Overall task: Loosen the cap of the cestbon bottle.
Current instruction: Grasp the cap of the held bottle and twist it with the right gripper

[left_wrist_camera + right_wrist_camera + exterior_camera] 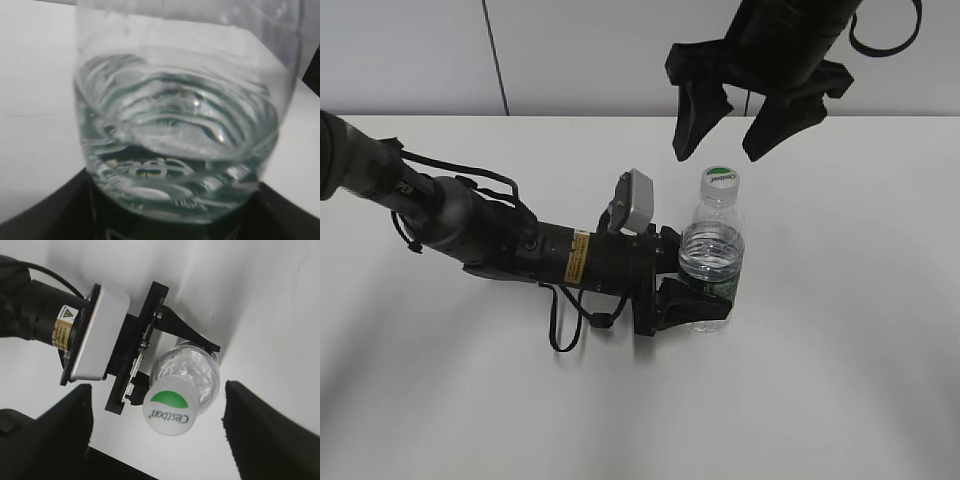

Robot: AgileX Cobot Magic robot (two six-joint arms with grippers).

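Note:
The cestbon bottle (713,255) stands upright on the white table, clear with water inside and a dark green label low down. Its white cap (721,179) with a green patch is on top; it also shows in the right wrist view (170,407). My left gripper (692,295) is shut on the cestbon bottle's lower body; the bottle fills the left wrist view (185,125). My right gripper (732,125) hangs open above the cap, apart from it, its two fingers either side of the cap in the right wrist view (158,432).
The left arm (500,240) lies low across the white table (840,380) from the left edge, with its grey wrist camera (635,200) beside the bottle. A pale wall runs behind the table's far edge.

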